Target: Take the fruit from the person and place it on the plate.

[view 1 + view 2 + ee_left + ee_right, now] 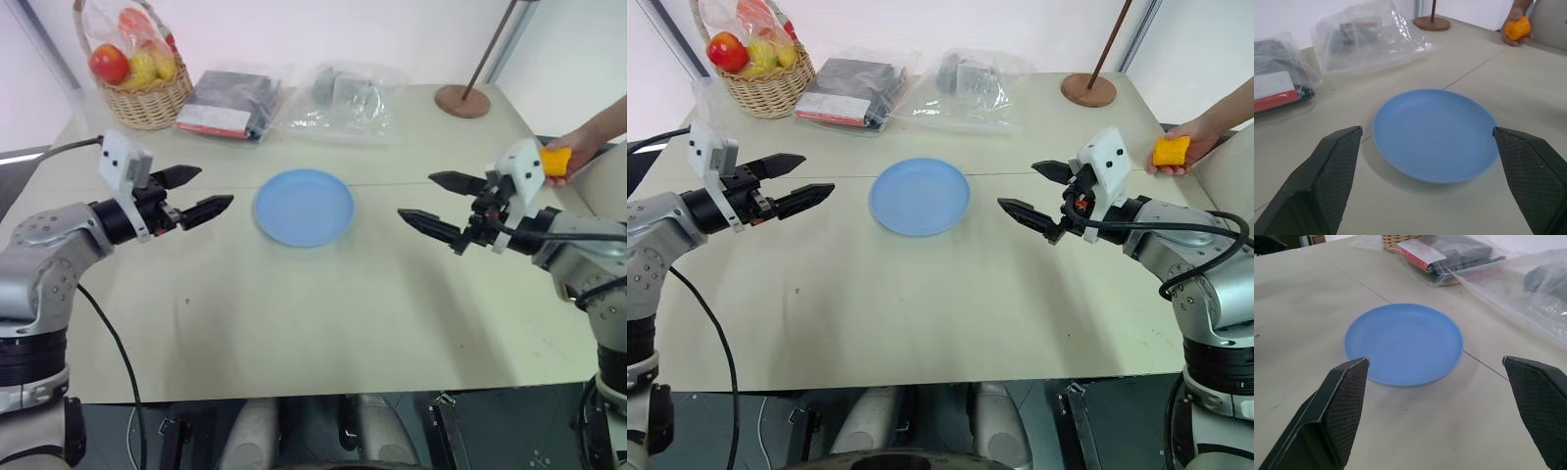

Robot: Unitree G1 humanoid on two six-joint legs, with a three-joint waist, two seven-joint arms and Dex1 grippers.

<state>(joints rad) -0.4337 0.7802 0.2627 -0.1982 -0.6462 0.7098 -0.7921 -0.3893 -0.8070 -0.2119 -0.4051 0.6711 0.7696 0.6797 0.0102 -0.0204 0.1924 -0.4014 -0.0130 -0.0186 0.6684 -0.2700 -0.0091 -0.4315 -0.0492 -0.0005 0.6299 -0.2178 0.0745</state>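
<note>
Currently we have the wide beige tabletop point(921, 323) before us, and near its middle lies the round, flat, light-blue plate point(920, 196), bare. Along the far edge sit a woven wicker basket of wrapped fruit point(764, 73), a clear plastic bag holding dark items point(965, 88), a flat dark packet with a red-and-white label point(847, 93) and a small round brown wooden stand base point(1088, 90).

Both our arms hover above the table on either side of the plate, pointing inward at it. Our left gripper point(789, 181) stands spread wide and holds nothing; the left wrist view frames the plate between its two black fingers point(1327, 176). Our right gripper point(1038, 196) is likewise spread and bare.

At the far right edge of the table, the person's bare hand point(1195, 137) rests with the small, roundish yellow-orange fruit point(1171, 150) in its fingers. That fruit sits beyond and to the right of our right gripper, well apart from the plate.

Step in hand, as we judge it: the handover has not begun. We would use the right arm, as it is nearer. To do it well, we should swing the gripper away from the plate toward the hand, approach slowly with the jaws kept wide, straddle the fruit clear of the person's fingers, and close gently on the bumpy skin before carrying it back.
</note>
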